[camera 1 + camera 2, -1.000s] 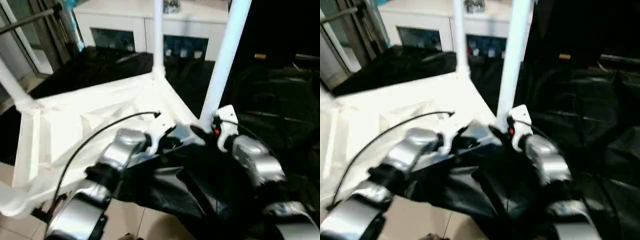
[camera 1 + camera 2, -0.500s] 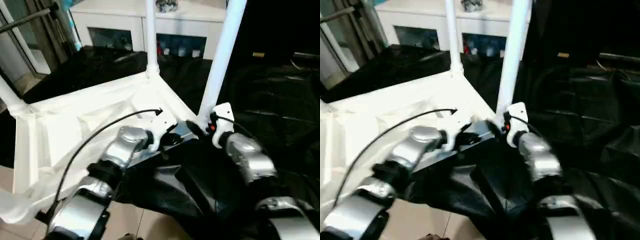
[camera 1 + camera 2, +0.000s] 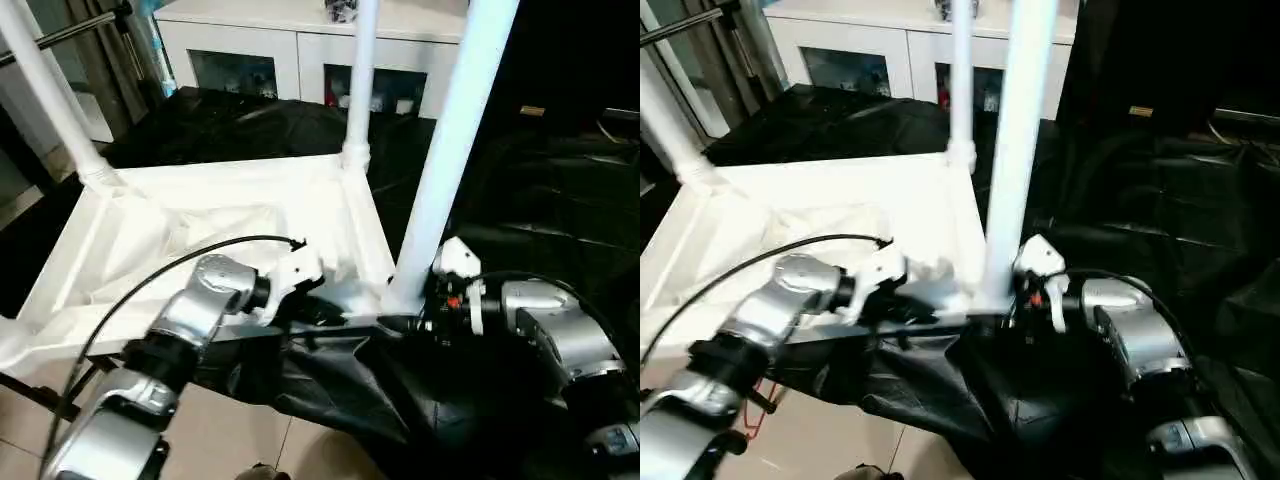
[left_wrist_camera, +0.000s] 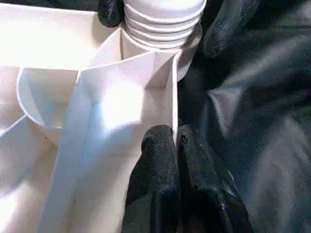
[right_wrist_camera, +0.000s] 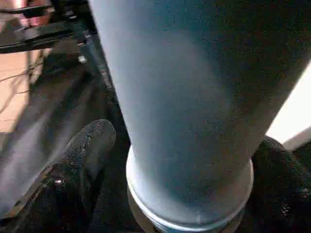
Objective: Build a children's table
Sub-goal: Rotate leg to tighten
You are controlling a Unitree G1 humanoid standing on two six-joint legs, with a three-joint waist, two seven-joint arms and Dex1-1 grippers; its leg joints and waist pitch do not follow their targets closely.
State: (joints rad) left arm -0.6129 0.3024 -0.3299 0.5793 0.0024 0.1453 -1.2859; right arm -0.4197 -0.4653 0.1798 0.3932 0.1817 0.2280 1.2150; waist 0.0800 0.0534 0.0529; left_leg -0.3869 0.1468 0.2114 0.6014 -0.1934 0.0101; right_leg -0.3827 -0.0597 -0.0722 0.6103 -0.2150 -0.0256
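While the left gripper (image 4: 176, 141) pinches the tabletop (image 3: 200, 215) rim with fingers together, the right gripper (image 5: 182, 160) reaches in level, fingers spread around the near leg (image 3: 450, 150).

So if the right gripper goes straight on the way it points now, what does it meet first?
Most likely the near leg: the right gripper has a finger on each side of its base, where it enters the tabletop corner socket.
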